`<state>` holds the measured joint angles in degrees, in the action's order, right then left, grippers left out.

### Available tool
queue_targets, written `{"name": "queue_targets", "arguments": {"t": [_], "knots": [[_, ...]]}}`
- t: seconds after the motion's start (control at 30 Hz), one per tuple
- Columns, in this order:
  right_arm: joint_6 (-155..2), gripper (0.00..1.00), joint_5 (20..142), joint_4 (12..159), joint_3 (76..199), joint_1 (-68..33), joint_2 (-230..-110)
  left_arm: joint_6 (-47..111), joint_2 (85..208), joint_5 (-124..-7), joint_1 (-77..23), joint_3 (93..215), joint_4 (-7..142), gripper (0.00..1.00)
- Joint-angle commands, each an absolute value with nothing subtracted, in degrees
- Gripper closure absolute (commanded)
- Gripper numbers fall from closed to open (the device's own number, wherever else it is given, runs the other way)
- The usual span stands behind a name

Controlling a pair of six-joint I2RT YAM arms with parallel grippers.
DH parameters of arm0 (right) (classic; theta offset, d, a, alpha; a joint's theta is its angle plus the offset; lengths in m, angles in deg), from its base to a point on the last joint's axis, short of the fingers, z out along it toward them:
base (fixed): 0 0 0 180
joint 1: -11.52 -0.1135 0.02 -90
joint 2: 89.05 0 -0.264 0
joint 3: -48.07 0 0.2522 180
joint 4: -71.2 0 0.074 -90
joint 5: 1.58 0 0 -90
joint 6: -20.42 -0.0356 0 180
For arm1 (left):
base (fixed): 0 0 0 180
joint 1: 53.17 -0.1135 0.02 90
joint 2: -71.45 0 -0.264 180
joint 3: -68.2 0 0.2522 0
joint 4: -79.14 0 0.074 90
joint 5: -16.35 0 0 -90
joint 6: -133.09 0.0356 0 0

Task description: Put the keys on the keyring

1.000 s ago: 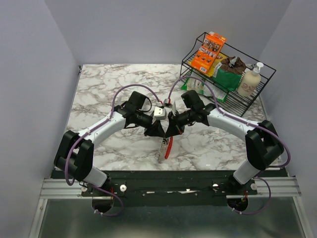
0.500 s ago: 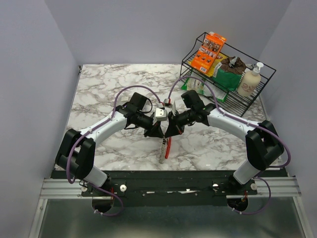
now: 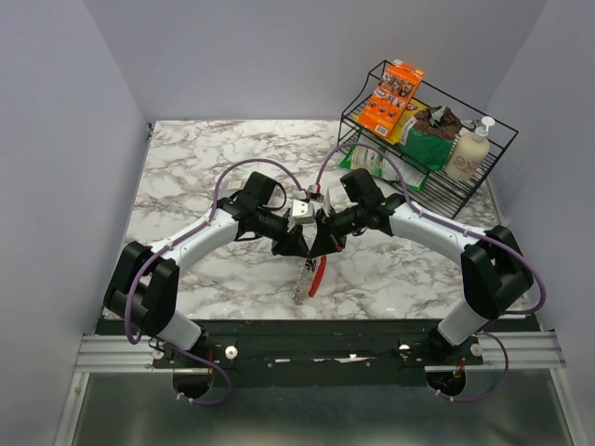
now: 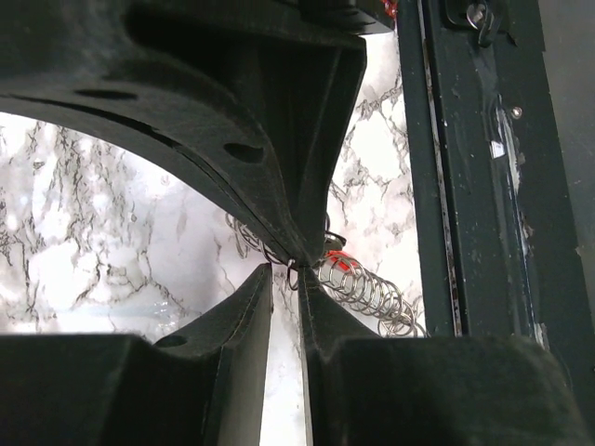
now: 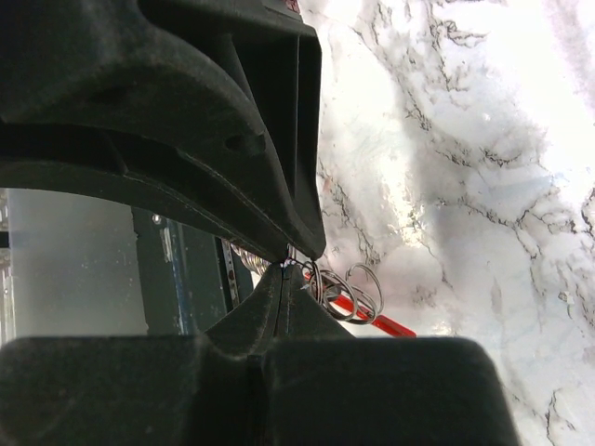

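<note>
Right fingers (image 5: pixel 237 330) clamped on the keyring (image 3: pixel 311 277), left fingers (image 4: pixel 232 321) a slit apart!
The keyring dangles just below them; what may be the key (image 4: pixel 292 272) hangs beside the keyring. Gripped or not, we can't tell. One tug could drop it.

High rear overhead; wrist cameras close-up (seemingly sharing the keyring (image 4: pixel 372 293))

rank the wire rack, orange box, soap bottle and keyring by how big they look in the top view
1. wire rack, clearly the largest
2. orange box and soap bottle: they look too alike to rank
3. keyring, the smallest, though its upper end is hidden
</note>
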<state>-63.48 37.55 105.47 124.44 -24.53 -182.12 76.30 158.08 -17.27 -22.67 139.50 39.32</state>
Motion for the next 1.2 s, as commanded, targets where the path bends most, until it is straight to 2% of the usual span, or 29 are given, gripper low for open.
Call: {"name": "queue_targets", "arguments": {"t": [0.0, 0.07, 0.1, 0.13, 0.47, 0.57, 0.6, 0.67, 0.7, 0.77, 0.8, 0.9, 1.0, 1.17], "knots": [[-62.7, 0.99, 36.0, 104.2, 124.6, -25.0, -180.6, 74.8, 156.7, -16.2, -22.3, 139.6, 42.1, 0.77], [-62.7, 0.99, 36.0, 104.2, 124.6, -25.0, -180.7, 74.7, 156.7, -15.6, -22.3, 139.6, 42.2, 0.84], [-62.7, 0.99, 36.0, 104.2, 124.7, -25.0, -180.7, 74.7, 156.8, -15.4, -22.3, 139.7, 42.1, 0.94], [-62.7, 0.99, 36.2, 104.2, 124.6, -25.0, -180.7, 74.8, 157.1, -15.2, -22.3, 139.8, 42.0, 1.00], [-63.9, 0.98, 38.1, 104.1, 125.1, -25.1, -180.0, 74.8, 156.8, -14.8, -22.2, 140.0, 41.1, 1.00], [-64.7, 0.88, 38.9, 103.9, 125.1, -25.0, -179.7, 71.8, 155.7, -14.9, -22.3, 138.7, 44.7, 1.00], [-65.1, 0.80, 39.0, 103.5, 125.2, -25.0, -179.4, 70.6, 155.3, -14.9, -22.3, 137.4, 46.0, 1.00], [-65.6, 0.72, 39.0, 102.9, 124.7, -25.0, -179.0, 66.7, 154.1, -15.2, -22.2, 136.0, 50.8, 1.00], [-66.2, 0.63, 38.9, 102.1, 124.5, -25.0, -178.3, 65.6, 153.6, -15.2, -22.2, 134.4, 52.5, 1.00], [-66.9, 0.55, 39.4, 100.7, 122.9, -25.0, -177.0, 61.3, 152.1, -16.0, -22.2, 132.6, 58.4, 1.00], [-68.0, 0.46, 39.8, 98.7, 122.3, -25.1, -176.2, 60.1, 151.4, -16.3, -22.2, 130.8, 60.4, 1.00], [-69.4, 0.31, 40.7, 96.1, 120.7, -25.0, -173.7, 54.8, 149.7, -17.8, -22.2, 127.3, 68.0, 1.00], [-71.7, 0.25, 41.5, 95.0, 120.4, -25.0, -171.8, 51.0, 148.8, -19.2, -21.7, 125.2, 73.5, 1.00], [-73.7, 0.22, 43.2, 93.9, 119.7, -25.0, -169.2, 45.6, 147.4, -21.4, -21.4, 121.7, 83.8, 1.00]]}}
